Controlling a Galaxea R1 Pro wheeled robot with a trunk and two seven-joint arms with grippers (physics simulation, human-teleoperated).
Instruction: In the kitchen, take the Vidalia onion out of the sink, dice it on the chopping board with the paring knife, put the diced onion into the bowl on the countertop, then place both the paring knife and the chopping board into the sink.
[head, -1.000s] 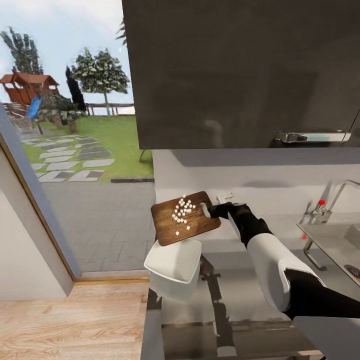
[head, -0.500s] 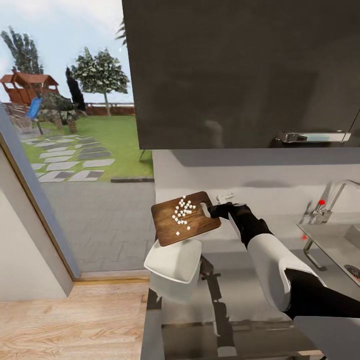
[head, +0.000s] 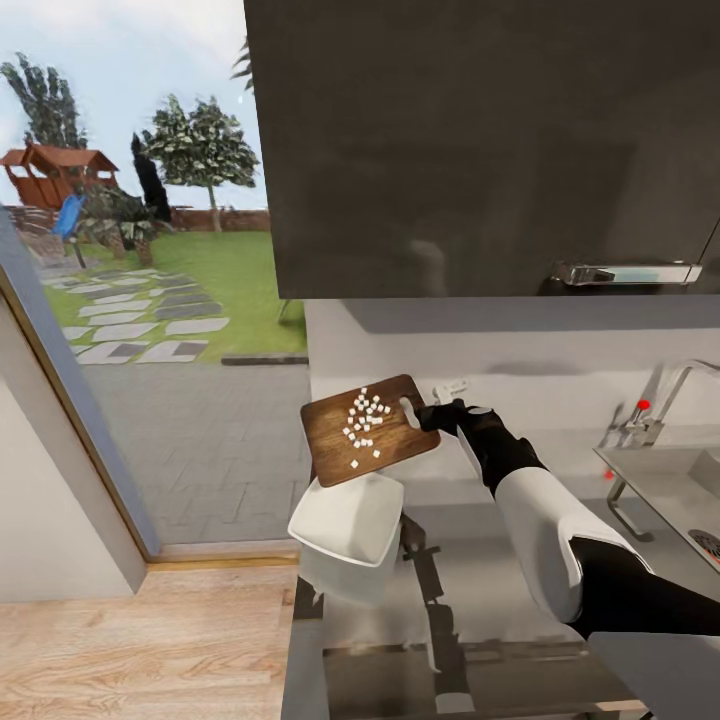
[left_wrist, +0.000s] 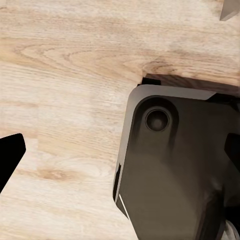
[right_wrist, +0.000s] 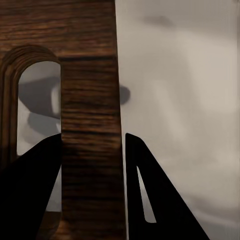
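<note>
Gripping the chopping board (head: 367, 430) by its slotted end, our right gripper (head: 428, 415) holds it aloft above the bowl (head: 347, 522), which sits at the left end of the countertop (head: 500, 560) near its front edge. On the right wrist view the two dark fingers (right_wrist: 150, 195) close on either side of the strip of wood (right_wrist: 90, 125) between the slot handle and the board's edge, so the hold is on a narrow piece of the board and looks easy to twist out of.

We judge the step in hand to be tipping the diced onion (head: 364, 421) into the bowl. The small white cubes lie clustered on the board's upper face, none in the bowl yet, which appears empty. To do this well, we would lower the board's free end until it hangs over the bowl's middle, tilt slowly so the cubes slide rather than bounce, and keep the low edge inside the bowl's rim. The bowl stands close to the countertop's left end, so spilled pieces could go to the wood floor (head: 140, 640).

Our left gripper's (left_wrist: 10, 157) state we cannot tell; one dark fingertip shows over the floor. At the countertop's right end lies the sink (head: 670, 490), with its faucet (head: 665, 395).
</note>
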